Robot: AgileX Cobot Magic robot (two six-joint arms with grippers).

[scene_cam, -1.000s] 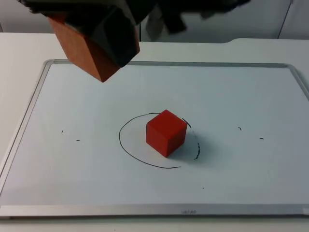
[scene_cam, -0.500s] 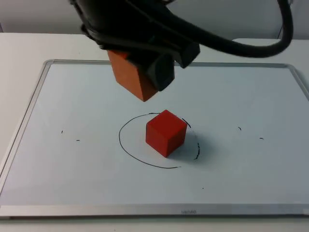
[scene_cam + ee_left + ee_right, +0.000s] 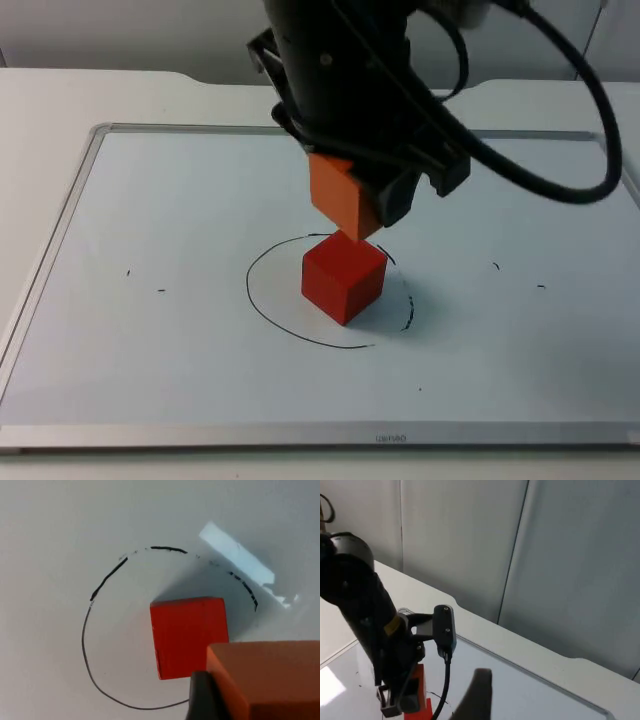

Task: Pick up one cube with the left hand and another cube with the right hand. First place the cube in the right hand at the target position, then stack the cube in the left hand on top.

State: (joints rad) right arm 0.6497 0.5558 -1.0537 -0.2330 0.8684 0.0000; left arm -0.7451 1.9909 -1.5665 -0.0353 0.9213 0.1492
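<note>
1. White tabletop (image 3: 150, 390) fronts a grey partition wall; a hand-drawn circle (image 3: 262, 310) marks the target, and the red cube (image 3: 343, 276) sits inside it, so the first placement looks done.
2. Over the last second the left gripper (image 3: 360, 205) has swept in from the far left corner, carrying the orange cube (image 3: 338, 196) to a point directly above the red one.
3. That puts the task at its final step: judged from here, only a short descent and release remain, though the orange cube's lower corner is still held above the red top.
4. Left gripper is clenched on the orange cube, arm reaching steeply down over the circle.
5. Right arm waits, raised and drawn back; whether its gripper is released I cannot tell.
</note>
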